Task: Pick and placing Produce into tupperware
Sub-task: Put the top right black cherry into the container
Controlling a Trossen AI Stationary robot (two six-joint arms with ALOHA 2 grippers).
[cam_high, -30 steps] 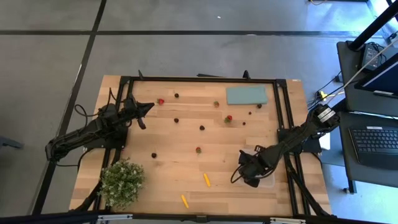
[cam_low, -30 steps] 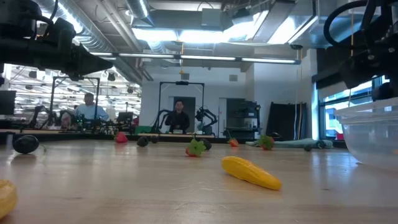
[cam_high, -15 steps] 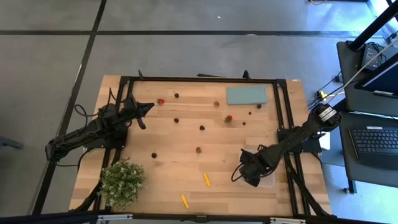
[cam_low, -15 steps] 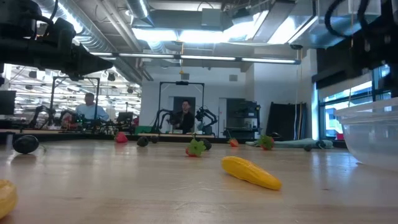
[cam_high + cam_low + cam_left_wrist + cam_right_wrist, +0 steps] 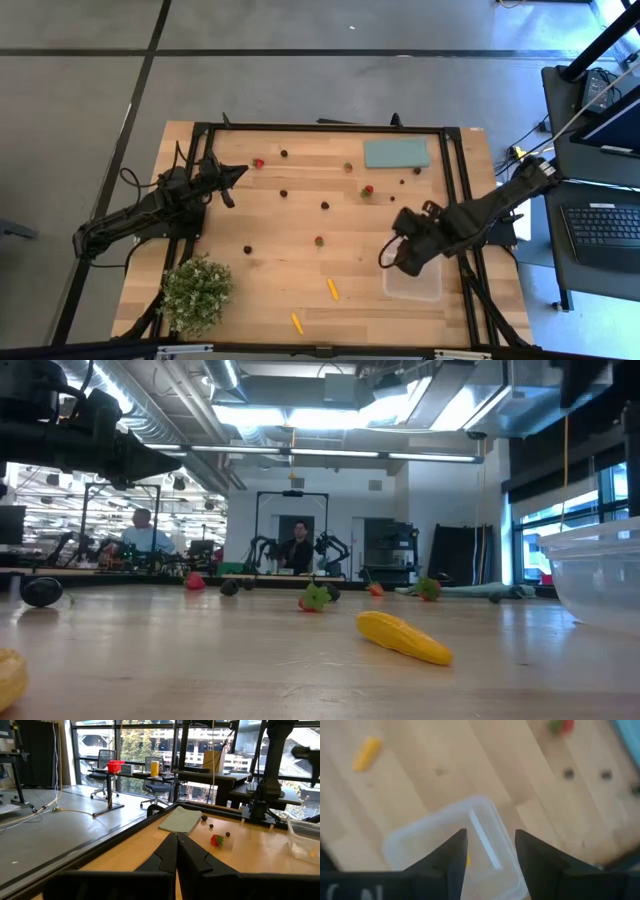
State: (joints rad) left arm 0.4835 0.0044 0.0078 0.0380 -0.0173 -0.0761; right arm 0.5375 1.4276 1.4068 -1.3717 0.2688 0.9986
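The clear tupperware [image 5: 413, 283] stands near the table's right front, with a small orange piece [image 5: 468, 861] inside it. My right gripper [image 5: 395, 262] hangs above its left end, open, pointing steeply down, with nothing between its fingers [image 5: 451, 855]. Produce lies scattered on the wood: red berries [image 5: 368, 190] [image 5: 319, 241] [image 5: 258, 163], dark round ones [image 5: 325, 205] [image 5: 248, 249], and two orange sticks [image 5: 332, 289] [image 5: 296, 323]. My left gripper [image 5: 235, 172] waits shut and level at the far left, fingers together [image 5: 176, 851].
A teal-grey slab [image 5: 396, 153] lies at the far right. A bushy green plant [image 5: 196, 293] stands at the near left corner. A black frame [image 5: 452, 190] runs along the table's edges. People sit in the room beyond the table [image 5: 291, 547].
My right gripper has risen from just over the tupperware and shifted a little toward the far edge, tipping more steeply down. It has mostly left the low view's upper right corner. The tupperware, earlier partly covered by the gripper from above, now shows more fully and has stayed in place.
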